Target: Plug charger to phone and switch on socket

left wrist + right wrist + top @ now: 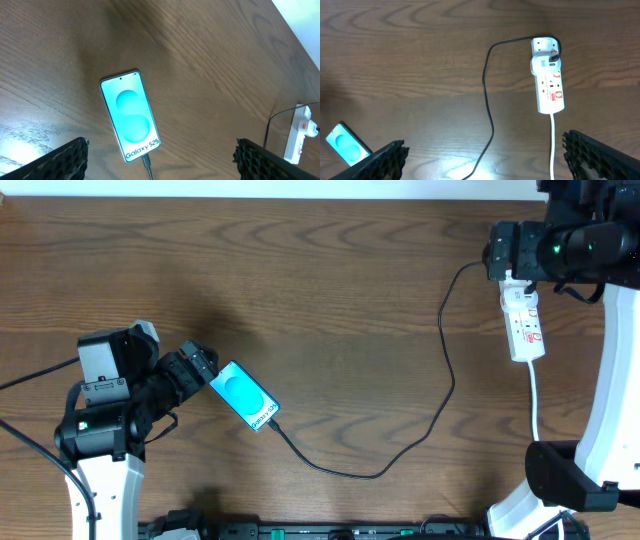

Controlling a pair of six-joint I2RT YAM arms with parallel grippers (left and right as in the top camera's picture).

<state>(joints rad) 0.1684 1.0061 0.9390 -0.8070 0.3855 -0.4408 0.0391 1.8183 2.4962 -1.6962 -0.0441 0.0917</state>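
Note:
The phone lies flat on the wooden table at the left, cyan screen up with black "Galaxy" text; it also shows in the left wrist view and the right wrist view. The black charger cable runs from the socket in a long curve to the phone, and its plug tip sits in the phone's bottom edge. The socket shows in the right wrist view too. My left gripper is open above the table near the phone's top end. My right gripper is open above the cable, near the socket.
The socket's white cord runs toward the front right, past the right arm's base. The table's far edge meets a white wall. The left arm's base stands at the front left.

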